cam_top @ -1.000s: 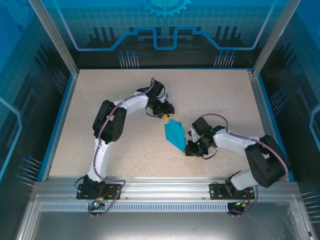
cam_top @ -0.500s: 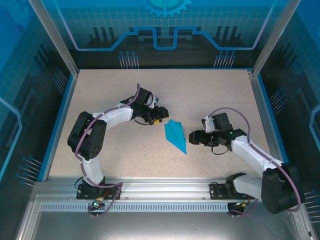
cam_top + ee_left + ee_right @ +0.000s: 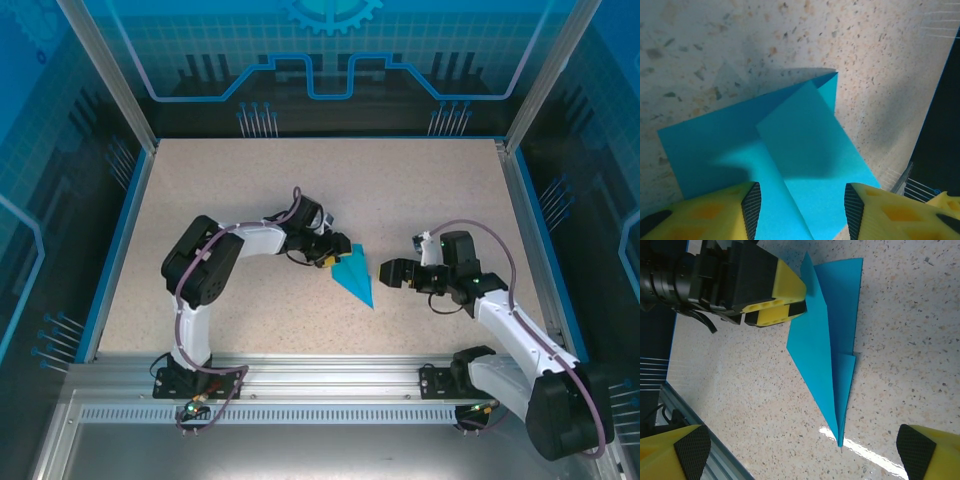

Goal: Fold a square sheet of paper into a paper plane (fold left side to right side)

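The paper plane (image 3: 352,277) lies flat on the speckled tabletop (image 3: 250,180), its wide tail end under the left gripper (image 3: 802,205) and its pointed nose aimed toward the front of the table, the right gripper (image 3: 803,452) near it but apart. The left jaws stand about half spread, their pads astride the blue paper with bare paper showing between them, so they look to be pinching nothing; from the right wrist view one yellow fingertip sits at the tail's edge, and I cannot tell whether it presses down or only hovers. The right jaws are spread wide with nothing between them but tabletop. The main risk, as I judge it, is at the left jaws: if they close or pull away while a pad touches the sheet, the thin paper could drag, bunch up between the pads or have its top flap pulled open, since that flap overlaps the layer beneath and the crease may not be set firmly. A second risk is at the right jaws: coming in this wide, a finger could nudge the nose and slide or spin the whole plane on the smooth surface, and a flat sheet gives little edge to catch. As for containers, no tray, box or bin holds anything here; the plane rests directly on the tabletop between the two sets of jaws
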`<state>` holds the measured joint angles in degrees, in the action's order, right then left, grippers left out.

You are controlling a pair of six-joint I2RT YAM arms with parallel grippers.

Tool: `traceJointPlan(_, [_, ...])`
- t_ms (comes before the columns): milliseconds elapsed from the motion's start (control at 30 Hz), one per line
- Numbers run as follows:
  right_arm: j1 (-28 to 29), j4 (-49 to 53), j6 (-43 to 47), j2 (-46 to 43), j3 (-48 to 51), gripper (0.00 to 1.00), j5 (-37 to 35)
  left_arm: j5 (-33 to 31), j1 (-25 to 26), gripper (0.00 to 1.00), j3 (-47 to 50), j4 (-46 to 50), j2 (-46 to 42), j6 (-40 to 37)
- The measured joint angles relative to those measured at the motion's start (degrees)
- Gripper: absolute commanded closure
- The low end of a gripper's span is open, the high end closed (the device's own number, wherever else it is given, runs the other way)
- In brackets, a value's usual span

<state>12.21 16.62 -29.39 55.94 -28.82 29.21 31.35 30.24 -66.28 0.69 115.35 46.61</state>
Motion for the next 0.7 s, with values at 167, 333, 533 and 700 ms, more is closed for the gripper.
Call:
traceJointPlan(167, [0.0, -0.4, -0.6, -0.3, 0.0, 0.01, 1.0, 0.4, 0.5, 0.52, -2.0, -0.6, 1.6, 0.1])
traceJointPlan(333, [-0.3, -1.0, -0.9, -0.3, 0.1, 0.01, 2.1, 1.0, 1.7, 0.66, -4.0, -1.1, 3.1, 0.5])
traceJointPlan(533, [-1.6, -4.8, -2.6, -0.3, 2.4, 0.01, 6.1, 1.0, 2.0, 0.84, -4.3, -2.5, 3.1, 0.5])
traceJointPlan(700, [-4.3, -10.9, -6.3, -0.3, 3.9, 0.00, 11.1, 0.8, 2.0, 0.97, -4.2, -2.6, -0.7, -2.6])
